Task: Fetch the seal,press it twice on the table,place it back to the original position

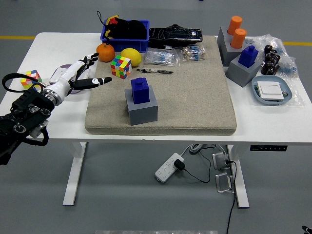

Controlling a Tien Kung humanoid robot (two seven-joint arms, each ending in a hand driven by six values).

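Hovering at left of frame, left black-and-white five-fingered hand (pixel 83 75) spread, empty. Sitting centre on beige mat (pixel 195 97): blue block-shaped seal (pixel 140 90) atop grey cube holder (pixel 142 108). Best pinching knob squarely, lifting straight up.

A white rectangular table (pixel 58 51) on white metal legs stands on a grey floor (pixel 146 204) crossed by a yellow painted line (pixel 17 37).

A robotics lab: grey floor with yellow tape line (pixel 17 37) and a height-adjustable white table (pixel 273 124).
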